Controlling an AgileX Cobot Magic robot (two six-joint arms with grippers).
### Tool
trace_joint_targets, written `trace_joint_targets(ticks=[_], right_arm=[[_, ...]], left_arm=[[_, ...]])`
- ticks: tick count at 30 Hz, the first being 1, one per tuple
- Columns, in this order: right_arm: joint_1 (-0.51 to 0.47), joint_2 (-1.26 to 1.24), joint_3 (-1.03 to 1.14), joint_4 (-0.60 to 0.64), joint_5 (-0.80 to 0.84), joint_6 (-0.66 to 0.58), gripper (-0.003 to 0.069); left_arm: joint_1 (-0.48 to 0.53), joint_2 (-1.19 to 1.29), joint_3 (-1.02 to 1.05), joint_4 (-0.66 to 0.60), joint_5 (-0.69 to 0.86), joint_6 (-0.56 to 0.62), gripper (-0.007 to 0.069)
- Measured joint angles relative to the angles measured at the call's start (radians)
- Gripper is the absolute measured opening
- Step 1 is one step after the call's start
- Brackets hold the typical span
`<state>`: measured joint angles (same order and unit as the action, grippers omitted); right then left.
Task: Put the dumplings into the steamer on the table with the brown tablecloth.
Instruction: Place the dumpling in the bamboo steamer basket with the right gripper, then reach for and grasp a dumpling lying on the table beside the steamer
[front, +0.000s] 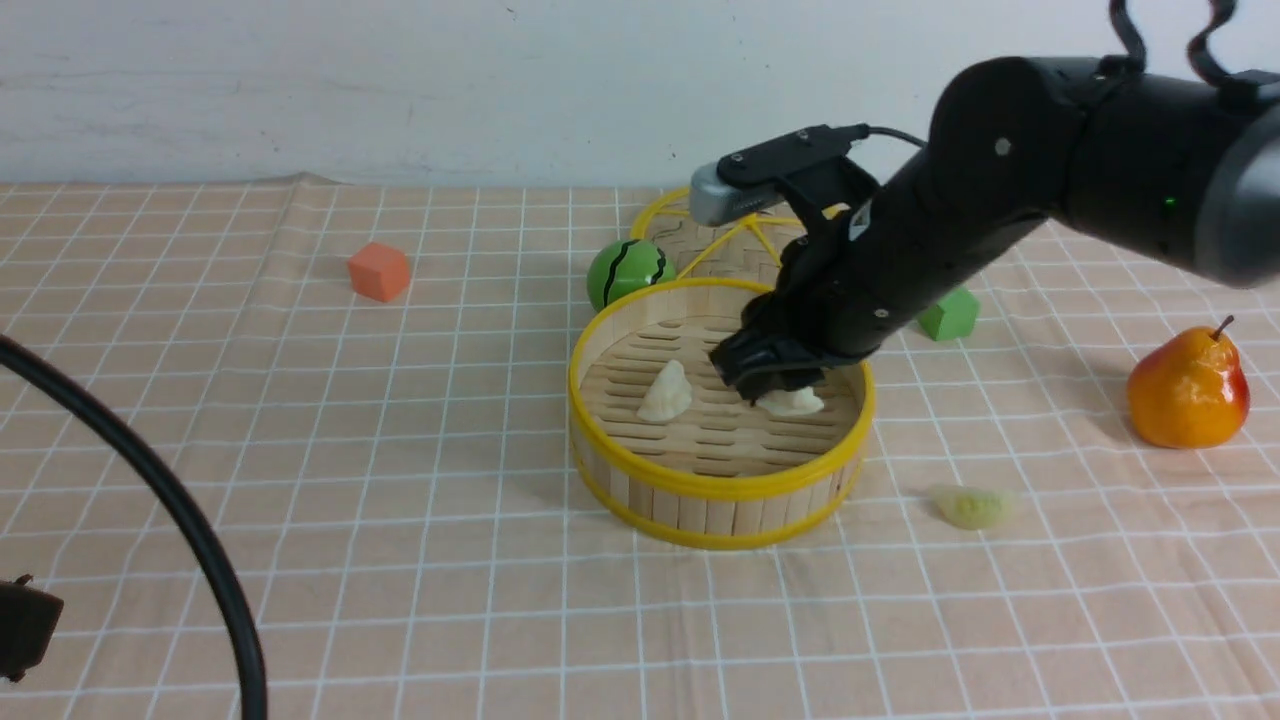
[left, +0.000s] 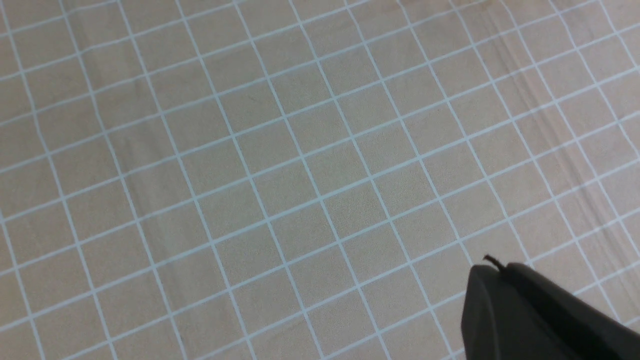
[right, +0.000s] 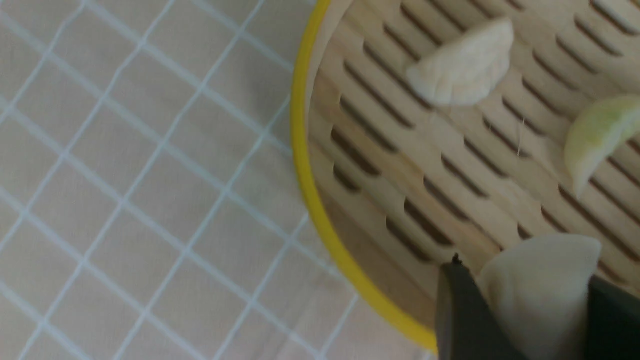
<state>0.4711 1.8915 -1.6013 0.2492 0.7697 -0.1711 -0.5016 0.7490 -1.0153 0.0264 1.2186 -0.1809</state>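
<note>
Surface (front: 300, 450) under brown checked tablecloth (left: 300, 150), white wall (front: 400, 80) behind, steamer (front: 720, 490) in the middle, right tool (front: 778, 388) squeezing a white dumpling (right: 542, 285) inside it, only right wrist view shows a green dumpling (right: 597, 135) there too, loose green dumpling (front: 972, 507) nearer the front edge, left tool (left: 487, 272) clenched.

In the front view the right gripper (front: 772, 382) covers part of the white dumpling (front: 803, 404), and the right arm (front: 1000, 200) hides most of the lid (front: 700, 252). Picture edges cut off the green dumpling (right: 600, 137) and most of the left gripper (left: 505, 295).
</note>
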Motion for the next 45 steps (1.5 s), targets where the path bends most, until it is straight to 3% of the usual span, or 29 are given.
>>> trace_joint_targets(ticks=[8, 11, 12, 13, 14, 15, 16, 21, 25, 27, 30, 36, 41, 45], right_arm=[[0.016, 0.196, -0.109, 0.019, -0.028, 0.033, 0.0218], [0.020, 0.242, -0.124, 0.024, -0.031, 0.034, 0.0261], [0.020, 0.255, -0.124, 0.024, -0.033, 0.034, 0.0334], [0.020, 0.256, -0.124, 0.024, -0.033, 0.034, 0.0334], [0.020, 0.260, -0.124, 0.023, -0.038, 0.034, 0.0426], [0.020, 0.260, -0.124, 0.021, -0.038, 0.034, 0.0437], [0.020, 0.251, -0.125, 0.016, -0.033, 0.034, 0.0527], [0.020, 0.176, -0.176, -0.103, 0.098, 0.034, 0.0663], [0.020, 0.095, -0.200, -0.242, 0.204, 0.033, 0.0659], [0.003, 0.021, -0.206, -0.365, 0.295, 0.019, 0.0615], [-0.052, -0.019, -0.185, -0.407, 0.376, 0.001, 0.0555], [-0.202, -0.018, 0.002, -0.294, 0.383, -0.166, 0.0490], [-0.240, 0.015, 0.125, -0.228, 0.249, -0.349, 0.0486], [-0.240, 0.071, 0.140, -0.224, 0.154, -0.418, 0.0486]], left_arm=[[0.000, 0.000, 0.000, -0.001, 0.000, 0.000, -0.0014], [0.000, 0.000, 0.000, -0.001, 0.000, 0.000, -0.0014], [0.000, 0.000, 0.000, -0.001, 0.000, 0.000, -0.0014], [0.000, 0.000, 0.000, -0.001, 0.000, 0.000, -0.0014], [0.000, 0.000, 0.000, -0.001, 0.000, 0.000, -0.0014], [0.000, 0.000, 0.000, -0.001, 0.000, 0.000, -0.0014], [0.000, 0.000, 0.000, -0.001, 0.000, 0.000, -0.0014], [0.000, 0.000, 0.000, -0.001, 0.011, 0.000, -0.0014], [0.000, 0.000, 0.000, -0.001, 0.019, 0.000, -0.0014], [0.000, 0.000, 0.000, -0.001, 0.019, 0.000, -0.0013], [0.000, 0.000, 0.000, -0.001, 0.019, 0.000, -0.0013], [0.000, 0.001, 0.000, -0.001, 0.015, 0.000, -0.0011], [0.000, 0.001, 0.000, -0.004, 0.014, 0.000, -0.0005], [0.000, 0.001, 0.000, -0.007, 0.012, 0.000, -0.0003]])
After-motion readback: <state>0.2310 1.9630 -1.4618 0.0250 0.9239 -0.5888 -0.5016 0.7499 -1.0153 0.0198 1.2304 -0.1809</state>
